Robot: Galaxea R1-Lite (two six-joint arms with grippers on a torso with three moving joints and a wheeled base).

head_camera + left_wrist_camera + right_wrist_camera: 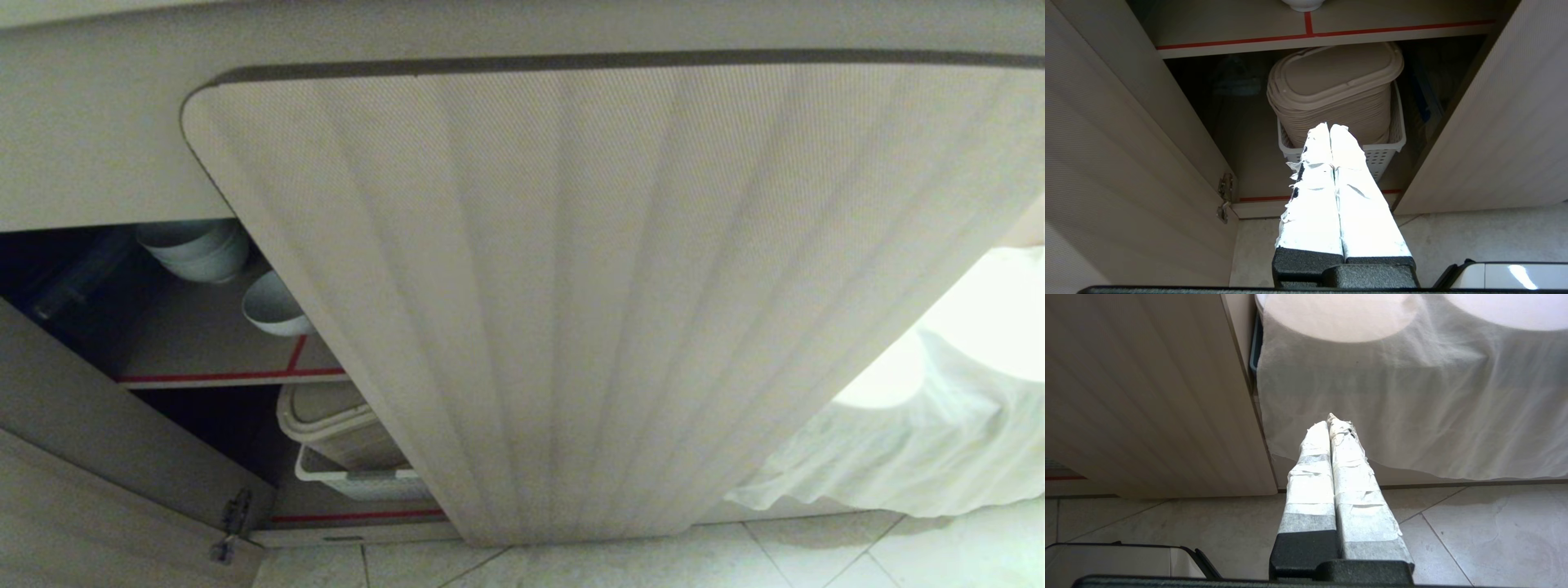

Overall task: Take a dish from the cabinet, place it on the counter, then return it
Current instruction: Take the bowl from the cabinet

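Observation:
The cabinet (90, 147) stands with its wide ribbed door (571, 286) swung open toward me. On the upper shelf (204, 359), edged in red tape, sits the dish (273, 309), a small plain white bowl; only its foot (1302, 4) shows in the left wrist view. My left gripper (1329, 127) is shut and empty, low before the cabinet opening and below that shelf. My right gripper (1329, 421) is shut and empty too, near the floor beside the open door. Neither gripper shows in the head view. The counter's top is out of view.
Stacked bluish-white bowls (194, 249) stand behind the dish. On the bottom shelf, beige lidded containers (1331, 81) fill a white perforated basket (1384, 155). The left door (82, 490) hangs open on a metal hinge (233, 523). A white cloth (1412, 396) drapes at the right above the tiled floor (653, 563).

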